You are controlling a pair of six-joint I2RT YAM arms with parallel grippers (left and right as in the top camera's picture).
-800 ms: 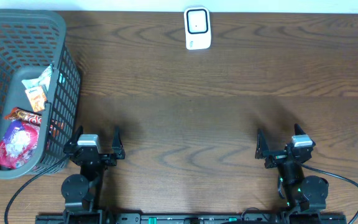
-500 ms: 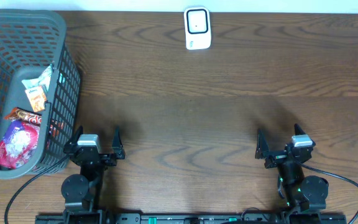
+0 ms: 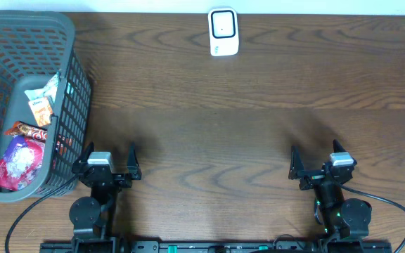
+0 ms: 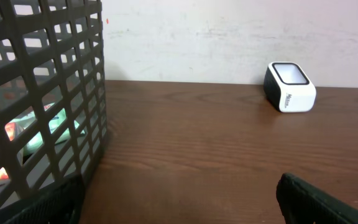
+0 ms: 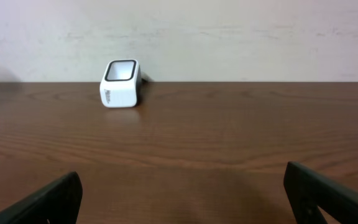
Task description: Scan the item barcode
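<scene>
A white barcode scanner [image 3: 223,31] with a dark window stands at the table's far edge; it also shows in the left wrist view [image 4: 289,87] and the right wrist view [image 5: 120,83]. Several snack packets [image 3: 27,144] lie inside the grey mesh basket [image 3: 67,42] at the far left, seen through its wall in the left wrist view [image 4: 39,127]. My left gripper [image 3: 107,161] is open at the near edge, right beside the basket, nothing between its fingers. My right gripper [image 3: 320,161] is open at the near right, empty too.
Brown wooden table [image 3: 209,126] stretches between the grippers and the scanner. The basket wall [image 4: 48,93] fills the left of the left wrist view, close to the left finger. A pale wall [image 5: 229,37] rises behind the table.
</scene>
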